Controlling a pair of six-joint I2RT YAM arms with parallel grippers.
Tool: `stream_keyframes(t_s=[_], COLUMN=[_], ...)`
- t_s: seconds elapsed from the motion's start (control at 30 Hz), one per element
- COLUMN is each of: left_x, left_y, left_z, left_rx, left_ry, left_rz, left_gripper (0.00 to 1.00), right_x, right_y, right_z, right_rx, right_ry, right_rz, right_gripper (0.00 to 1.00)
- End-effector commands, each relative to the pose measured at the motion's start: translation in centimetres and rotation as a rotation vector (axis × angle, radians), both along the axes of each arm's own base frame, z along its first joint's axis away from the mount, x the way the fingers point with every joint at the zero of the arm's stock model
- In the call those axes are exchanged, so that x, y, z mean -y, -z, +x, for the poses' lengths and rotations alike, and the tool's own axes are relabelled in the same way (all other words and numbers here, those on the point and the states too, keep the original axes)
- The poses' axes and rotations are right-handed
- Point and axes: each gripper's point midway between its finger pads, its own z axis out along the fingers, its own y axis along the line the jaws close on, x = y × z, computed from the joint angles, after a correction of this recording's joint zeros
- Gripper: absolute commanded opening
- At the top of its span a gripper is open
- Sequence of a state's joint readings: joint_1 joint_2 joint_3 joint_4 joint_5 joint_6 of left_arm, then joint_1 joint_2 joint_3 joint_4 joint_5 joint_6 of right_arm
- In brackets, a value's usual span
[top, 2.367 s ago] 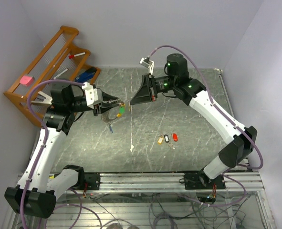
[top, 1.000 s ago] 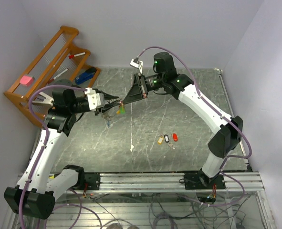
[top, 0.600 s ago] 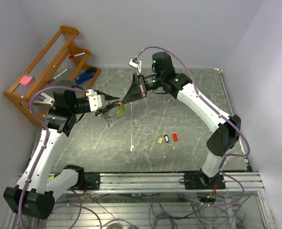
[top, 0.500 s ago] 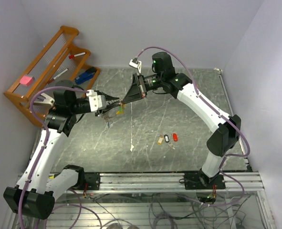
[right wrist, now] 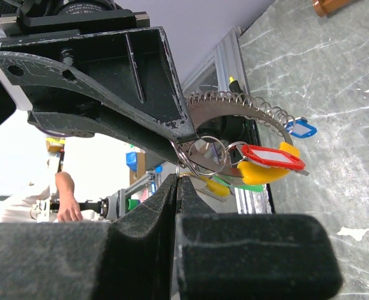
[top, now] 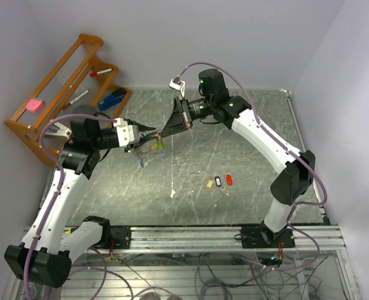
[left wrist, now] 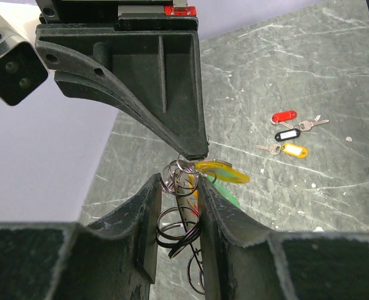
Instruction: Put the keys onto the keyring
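Note:
My left gripper [left wrist: 179,203] is shut on the keyring [left wrist: 179,230], a bunch of thin metal rings squeezed between its fingers [left wrist: 145,215]. Yellow [left wrist: 226,172] and green [left wrist: 229,197] tagged keys hang from the bunch, and a red tag [right wrist: 273,156] shows in the right wrist view. My right gripper [right wrist: 179,179] is shut, its tips pinching a small ring [right wrist: 193,164] at the bunch's top. Both grippers meet tip to tip in mid-air [top: 155,133]. Three more keys lie on the table: yellow [top: 209,184], black [top: 218,181] and red [top: 228,180].
A wooden rack [top: 59,81] stands at the back left with pens, a blue item [top: 112,98] and a pink block [top: 34,105]. A white scrap [top: 172,194] lies on the marbled table [top: 253,150]. A metal rail [top: 190,234] runs along the near edge.
The right gripper has swung left to meet the left gripper's tips at the hanging bunch. Over the last half second both arms have held nearly still.

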State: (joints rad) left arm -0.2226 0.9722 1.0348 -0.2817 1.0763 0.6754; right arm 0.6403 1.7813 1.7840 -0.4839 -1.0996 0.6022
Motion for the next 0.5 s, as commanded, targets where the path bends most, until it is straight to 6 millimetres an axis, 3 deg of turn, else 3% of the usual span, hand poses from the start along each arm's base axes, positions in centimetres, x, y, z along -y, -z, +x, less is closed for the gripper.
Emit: stream_keyframes(t_s=[0.0, 0.47], left_x=[0.18, 0.25], left_y=[-1.47, -1.29], left_z=[-0.5, -1.1], left_rx=[0.077, 0.094], left_ry=[0.018, 0.047], left_rz=[-0.006, 0.005], left_gripper=[0.07, 0.07], right_x=[0.16, 0.76], right_y=[-1.1, -1.11], right_z=[0.33, 0.95], right_rx=[0.035, 0.04], right_ry=[0.01, 0.043], right_rz=[0.019, 0.016], right_gripper=[0.0, 0.0])
